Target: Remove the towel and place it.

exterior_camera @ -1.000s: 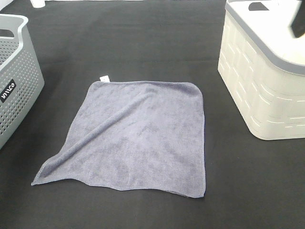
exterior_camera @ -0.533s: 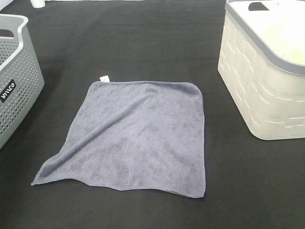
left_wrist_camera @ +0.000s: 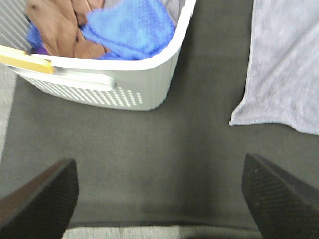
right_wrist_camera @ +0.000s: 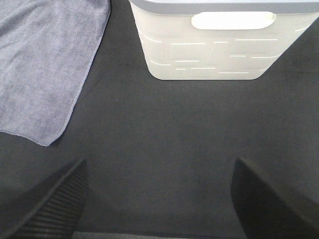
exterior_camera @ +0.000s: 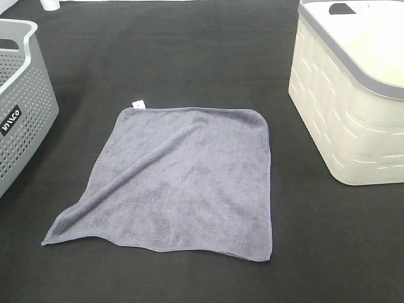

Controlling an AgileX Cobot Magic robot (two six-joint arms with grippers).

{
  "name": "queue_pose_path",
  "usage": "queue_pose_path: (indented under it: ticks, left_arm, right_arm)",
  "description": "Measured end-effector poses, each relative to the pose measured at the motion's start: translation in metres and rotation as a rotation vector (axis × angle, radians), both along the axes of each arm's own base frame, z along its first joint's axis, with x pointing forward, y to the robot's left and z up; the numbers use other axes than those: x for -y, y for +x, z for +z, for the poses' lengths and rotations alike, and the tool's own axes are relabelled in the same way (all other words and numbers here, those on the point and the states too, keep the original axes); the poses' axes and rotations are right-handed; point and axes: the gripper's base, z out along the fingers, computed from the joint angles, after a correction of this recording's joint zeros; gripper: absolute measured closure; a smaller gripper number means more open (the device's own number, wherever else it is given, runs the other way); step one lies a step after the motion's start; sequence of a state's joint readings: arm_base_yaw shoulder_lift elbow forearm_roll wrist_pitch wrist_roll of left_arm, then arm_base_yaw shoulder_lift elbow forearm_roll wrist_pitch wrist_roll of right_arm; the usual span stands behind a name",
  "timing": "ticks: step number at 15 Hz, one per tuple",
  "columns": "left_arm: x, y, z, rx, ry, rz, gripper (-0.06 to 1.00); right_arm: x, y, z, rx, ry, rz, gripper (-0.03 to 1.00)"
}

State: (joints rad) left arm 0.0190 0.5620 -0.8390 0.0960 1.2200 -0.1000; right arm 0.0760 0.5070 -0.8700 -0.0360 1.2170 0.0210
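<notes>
Flat on the black mat (exterior_camera: pixel 189 57), towel (exterior_camera: pixel 183 183) between grey basket (exterior_camera: pixel 22 107) and cream basket (exterior_camera: pixel 347 120); both end effectors released.

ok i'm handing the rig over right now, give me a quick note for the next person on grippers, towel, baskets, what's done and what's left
Left gripper: open, empty, over bare mat near the grey basket.
Right gripper: open, empty, over bare mat in front of the cream basket.
Towel: spread nearly flat on the black mat between the two baskets, white tag at its far left corner, one ridge running diagonally across it.
Grey basket holds blue and brown cloths; the cream basket's inside is washed out in the overhead view.
Done: towel looks out of the basket and laid down.
Left: nothing obvious; smooth the ridge if a flat towel is wanted.
</notes>
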Motion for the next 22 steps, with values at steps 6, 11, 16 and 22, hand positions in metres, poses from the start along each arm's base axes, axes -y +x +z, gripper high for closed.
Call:
queue_pose_path:
  ticks: [6, 11, 16, 22]
  left_arm:
    - [-0.002, -0.084, -0.015, 0.321, 0.060, 0.009, 0.11]
    - [-0.001, -0.108, -0.026, 0.433, 0.056, 0.002, 0.11]
    - [0.013, -0.087, -0.064, 0.308, -0.037, -0.132, 0.11]
    - [0.013, -0.077, -0.068, 0.372, -0.030, -0.138, 0.11]
  right_arm:
    - [0.004, -0.059, -0.035, 0.183, -0.017, 0.036, 0.21]
    - [0.003, -0.077, -0.064, 0.250, 0.008, 0.050, 0.21]
    - [0.001, -0.060, -0.096, 0.180, 0.010, 0.053, 0.21]
    - [0.000, -0.055, -0.100, 0.200, 0.025, 0.062, 0.21]
